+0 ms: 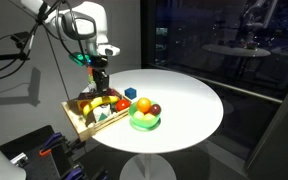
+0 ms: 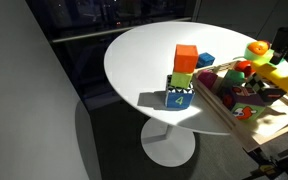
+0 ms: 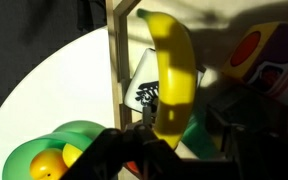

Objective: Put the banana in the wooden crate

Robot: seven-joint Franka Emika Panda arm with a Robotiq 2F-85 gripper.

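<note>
The yellow banana (image 3: 174,60) fills the middle of the wrist view, and my gripper (image 3: 179,130) is opening at its lower end. It hangs over the wooden crate (image 3: 117,50), whose light slat edge runs past it. In an exterior view my gripper (image 1: 100,82) is low over the crate (image 1: 77,122) at the table's edge. In an exterior view the banana (image 2: 281,80) shows at the right edge above the crate (image 2: 224,108). The crate holds several coloured blocks and toys.
A green bowl (image 1: 144,120) with round orange and red fruits stands beside the crate and shows in the wrist view (image 3: 54,150). A blue cube (image 1: 130,92) lies behind it. A stack of orange, green and blue blocks (image 2: 184,75) stands on the round white table (image 2: 144,50).
</note>
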